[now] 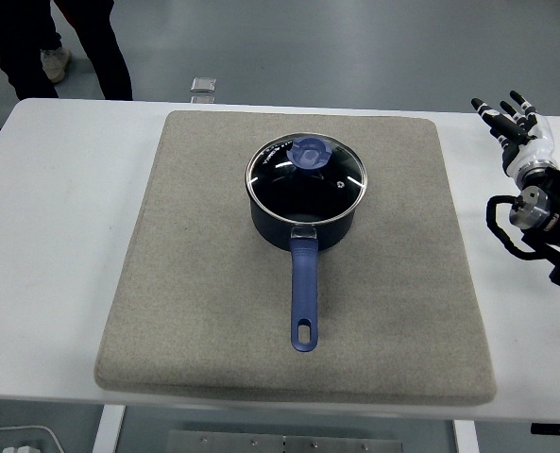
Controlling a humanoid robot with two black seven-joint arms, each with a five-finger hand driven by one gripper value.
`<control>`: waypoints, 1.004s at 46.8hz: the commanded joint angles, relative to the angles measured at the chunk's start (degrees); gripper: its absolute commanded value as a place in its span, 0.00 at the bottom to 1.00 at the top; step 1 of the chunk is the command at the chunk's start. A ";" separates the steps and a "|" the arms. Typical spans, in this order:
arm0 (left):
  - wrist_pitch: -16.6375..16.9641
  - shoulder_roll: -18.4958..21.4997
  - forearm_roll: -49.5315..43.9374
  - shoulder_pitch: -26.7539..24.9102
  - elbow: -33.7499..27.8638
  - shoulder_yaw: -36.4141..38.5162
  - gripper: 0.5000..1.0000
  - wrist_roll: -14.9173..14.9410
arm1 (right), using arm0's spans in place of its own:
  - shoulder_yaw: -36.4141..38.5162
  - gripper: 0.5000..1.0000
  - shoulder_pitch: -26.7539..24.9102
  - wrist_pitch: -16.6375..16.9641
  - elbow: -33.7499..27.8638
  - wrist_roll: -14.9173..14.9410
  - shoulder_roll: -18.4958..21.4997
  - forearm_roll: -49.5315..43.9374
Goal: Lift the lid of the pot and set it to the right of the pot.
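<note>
A dark blue pot (pixel 303 226) stands on the grey mat (pixel 195 283), a little behind its middle. Its long blue handle (pixel 304 297) points toward the table's near edge. A glass lid (pixel 341 184) with a metal rim and a round blue knob (pixel 310 153) sits on the pot. My right hand (pixel 514 121) is at the right edge of the table, well away from the pot, fingers spread and pointing away from me, holding nothing. The left arm does not show.
The mat covers most of the white table (pixel 53 236). A person's legs (pixel 100 47) and a shoe stand beyond the far left corner. A small pale object (pixel 203 85) lies on the floor past the far edge.
</note>
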 commanded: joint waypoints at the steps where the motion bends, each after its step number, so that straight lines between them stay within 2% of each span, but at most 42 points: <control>1: 0.00 0.00 -0.05 0.01 0.00 0.01 1.00 0.05 | 0.05 0.83 -0.03 0.01 -0.04 0.05 0.09 0.08; 28: 0.00 0.00 -0.05 0.36 0.44 -0.08 1.00 0.05 | -0.04 0.83 0.24 0.10 -0.22 0.05 -0.96 0.08; 37: 0.00 0.00 -0.05 0.36 0.35 -0.08 1.00 0.05 | 3.65 0.83 0.06 0.01 -0.22 -0.04 -0.96 -0.45; 47: 0.00 0.00 -0.05 0.36 0.44 -0.08 1.00 0.05 | 3.83 0.83 -0.12 0.18 -0.22 -0.04 -2.10 -0.27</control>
